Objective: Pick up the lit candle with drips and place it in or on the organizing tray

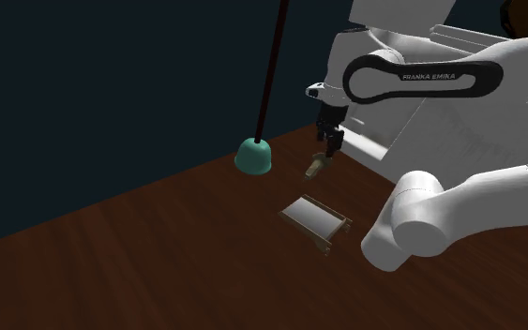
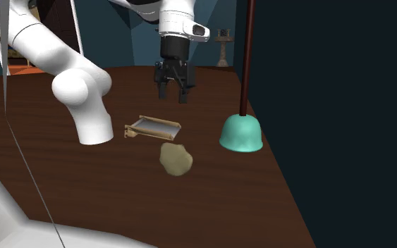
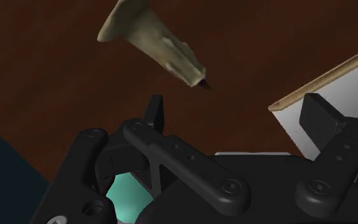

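Nearest me on the dark wooden table (image 1: 158, 262) is the small tray (image 1: 316, 223), shallow, with a thin low rim, and nothing in it. Just past it lies the candle (image 1: 316, 167), pale and tapered, tipped on its side with its wide foot one way and its dark wick the other; I can't make out a flame. The black gripper (image 1: 330, 150) hangs just above it with its fingers (image 3: 157, 114) spread apart and nothing between them, and from the hand's own view the candle sits a little beyond the fingertips rather than squarely between them. That is my worry: if it comes straight down from here, one finger may land on the candle, or both may close on the slope and squeeze it out sideways, since a cone slips and rolls easily. Once nudged, it could roll towards the teal dome base (image 1: 253, 156) off to the left, or on to the table's far edge. The dark pole (image 1: 269, 75) rising from that base stands near the wrist, so a wide swing might strike it. Setting down, the low rim may not stop a roll.
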Available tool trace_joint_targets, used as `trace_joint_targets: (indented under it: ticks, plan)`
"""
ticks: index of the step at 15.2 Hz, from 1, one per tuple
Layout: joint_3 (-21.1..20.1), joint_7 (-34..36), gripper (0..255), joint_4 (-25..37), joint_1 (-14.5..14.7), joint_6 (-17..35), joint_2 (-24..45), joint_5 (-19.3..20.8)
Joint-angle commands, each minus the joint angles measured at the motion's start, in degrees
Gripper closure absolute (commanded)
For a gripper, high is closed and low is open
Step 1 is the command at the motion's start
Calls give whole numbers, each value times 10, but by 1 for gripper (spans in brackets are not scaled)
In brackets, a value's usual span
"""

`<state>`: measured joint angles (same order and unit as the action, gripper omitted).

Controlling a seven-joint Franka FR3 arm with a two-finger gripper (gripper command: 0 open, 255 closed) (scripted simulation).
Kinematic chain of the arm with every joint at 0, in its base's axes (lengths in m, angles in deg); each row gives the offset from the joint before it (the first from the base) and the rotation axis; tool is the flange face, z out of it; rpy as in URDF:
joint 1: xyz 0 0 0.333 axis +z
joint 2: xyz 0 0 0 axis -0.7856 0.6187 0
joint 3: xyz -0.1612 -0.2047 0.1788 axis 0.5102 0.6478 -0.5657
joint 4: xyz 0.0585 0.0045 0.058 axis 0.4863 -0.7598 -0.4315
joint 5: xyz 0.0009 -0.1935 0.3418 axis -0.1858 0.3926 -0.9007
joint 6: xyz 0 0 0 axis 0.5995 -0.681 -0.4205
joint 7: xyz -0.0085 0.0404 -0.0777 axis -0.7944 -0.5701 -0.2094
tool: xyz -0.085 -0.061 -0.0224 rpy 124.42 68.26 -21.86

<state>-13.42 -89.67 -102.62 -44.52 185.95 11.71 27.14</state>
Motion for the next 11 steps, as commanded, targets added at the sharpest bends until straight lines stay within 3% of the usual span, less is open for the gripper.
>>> trace_joint_targets:
  ticks: [1, 7, 11]
  plan:
    - [30, -73, 0, -21, 13, 44, 22, 36]
    - [116, -264, 0, -63, 42, 177, 101, 137]
    - [132, -261, 0, -79, 38, 216, 123, 151]
